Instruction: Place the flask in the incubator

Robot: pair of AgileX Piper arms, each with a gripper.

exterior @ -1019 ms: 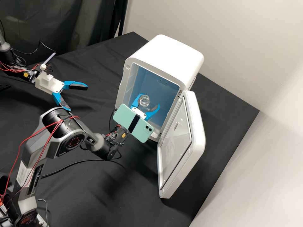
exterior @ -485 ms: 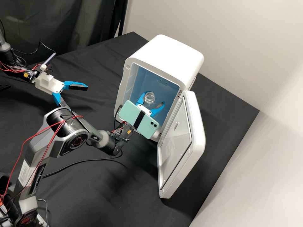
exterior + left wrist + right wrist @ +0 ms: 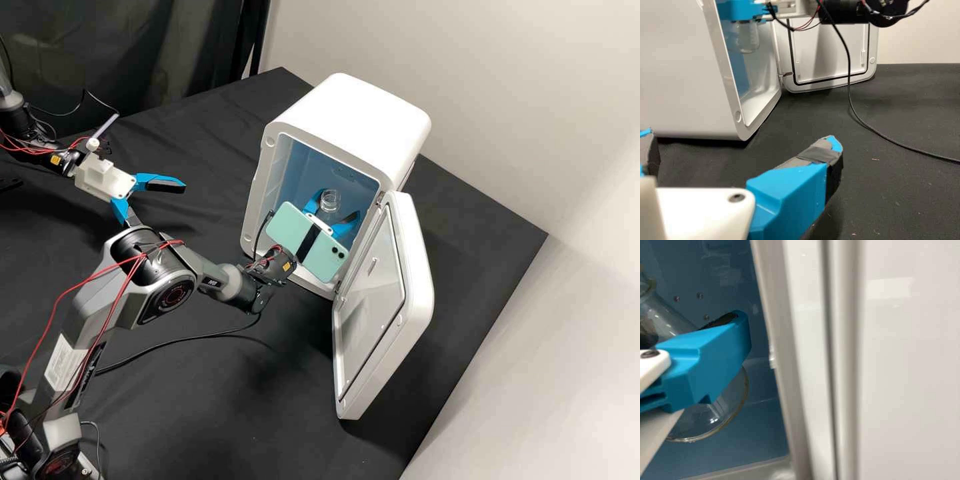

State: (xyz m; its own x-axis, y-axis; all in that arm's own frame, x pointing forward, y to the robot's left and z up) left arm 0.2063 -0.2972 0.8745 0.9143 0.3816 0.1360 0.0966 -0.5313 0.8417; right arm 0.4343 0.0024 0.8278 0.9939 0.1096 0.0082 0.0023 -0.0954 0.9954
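My dark grey arm casings are round-jointed, red wires looped across. Left tool and right tool: white bodies, bright blue fingers. A mint-green phone is strapped at my right wrist.

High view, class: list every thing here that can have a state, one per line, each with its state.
incubator door: open, swung wide.
flask: upright, gripped, inside the incubator, above its floor.
right gripper: shut on the flask.
left gripper: open, empty, over the bench.
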